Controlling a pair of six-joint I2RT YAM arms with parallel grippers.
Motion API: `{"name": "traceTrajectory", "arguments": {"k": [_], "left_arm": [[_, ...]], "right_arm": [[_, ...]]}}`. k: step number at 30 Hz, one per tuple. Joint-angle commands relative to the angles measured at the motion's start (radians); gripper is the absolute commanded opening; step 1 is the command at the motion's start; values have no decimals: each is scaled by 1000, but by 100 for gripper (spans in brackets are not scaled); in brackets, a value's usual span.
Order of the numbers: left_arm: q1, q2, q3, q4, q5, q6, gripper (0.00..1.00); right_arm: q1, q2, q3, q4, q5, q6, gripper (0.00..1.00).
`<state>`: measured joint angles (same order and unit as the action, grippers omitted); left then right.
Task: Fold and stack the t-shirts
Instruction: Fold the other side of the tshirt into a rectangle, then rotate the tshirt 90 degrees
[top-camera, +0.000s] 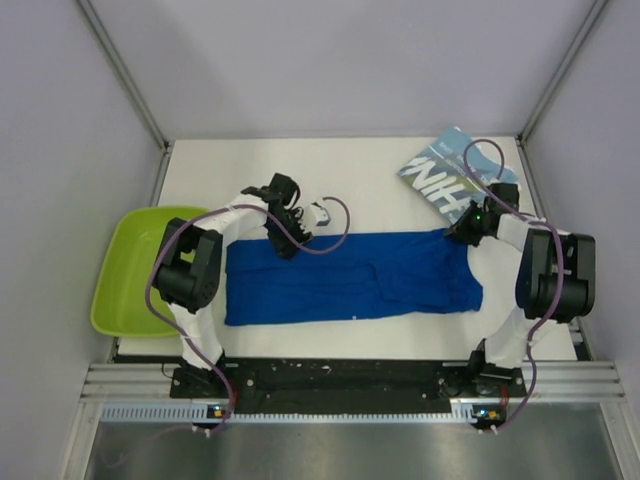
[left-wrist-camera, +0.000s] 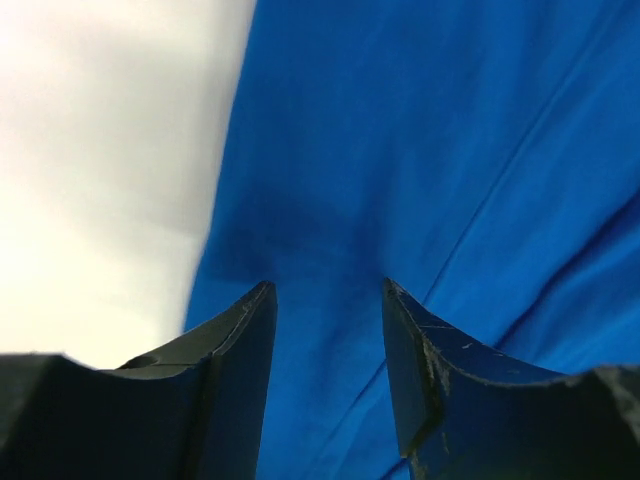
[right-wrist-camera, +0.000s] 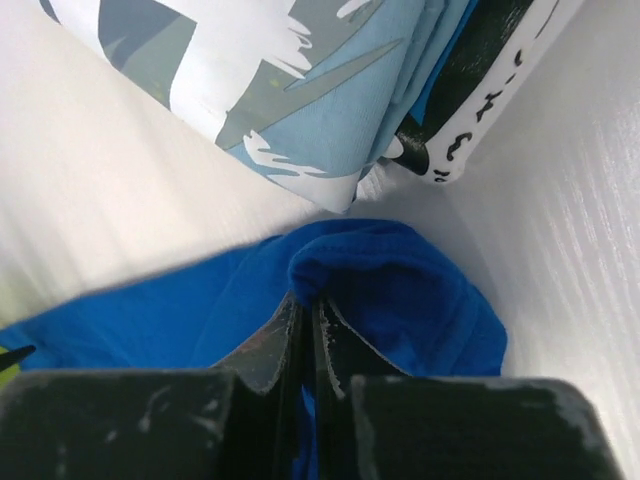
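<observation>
2 ends, your blue t-shirt (top-camera: 350, 278) lying left-right: right fingers (right-wrist-camera: 308, 330) pinching right corner, left fingers (left-wrist-camera: 255, 320) spread over far edge.

Table (top-camera: 370, 165): white, matt, rectangular; fills the middle of the top view.
Tub (top-camera: 135, 265): lime-green plastic, rounded corners, shallow; sits at the table's left edge and reaches out past it.
Rail (top-camera: 130, 382): silver slotted metal; runs along the table's near edge, with a perforated strip just below.
Struts (top-camera: 120, 70): two slanting metal bars; rise from the table's far corners, one on each side.
Walls (top-camera: 340, 60): plain, pale lilac-grey; close in the far side and both flanks.
Floor plate (top-camera: 340, 450): brushed metal; lies nearest the camera, below the rail.
</observation>
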<state>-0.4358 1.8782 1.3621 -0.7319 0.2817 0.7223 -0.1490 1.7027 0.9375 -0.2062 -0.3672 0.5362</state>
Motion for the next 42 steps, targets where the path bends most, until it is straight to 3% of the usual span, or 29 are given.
{"name": "traceTrajectory", "arguments": {"k": [1,11,20,24,27,29,34,37,42], "left_arm": [[49,-51,-101,101,-116,-69,50],[80,-74,-259,149,-121,-93,49],[88,-172,-189,53,-43,-64,54],[132,-206,-106,-20,28,-55,54],[190,-203,-87,9,-19,-72,53],[221,-168,-87,46,-102,-83,52],[247,-108,-136,101,-243,-67,48],[247,-131,-220,146,-251,-52,46],[247,-194,-369,157,-240,-21,45]], "right_arm": [[-3,11,69,71,22,-48,0],[-3,72,142,76,99,-185,0],[37,-55,205,-77,195,-245,37],[115,-184,201,-205,362,-272,43],[176,-241,156,-245,427,-269,44],[221,-265,109,-242,416,-249,39],[298,-217,41,-191,298,-234,9],[301,-144,29,-186,293,-222,1],[304,-23,56,-209,317,-223,0]]}}
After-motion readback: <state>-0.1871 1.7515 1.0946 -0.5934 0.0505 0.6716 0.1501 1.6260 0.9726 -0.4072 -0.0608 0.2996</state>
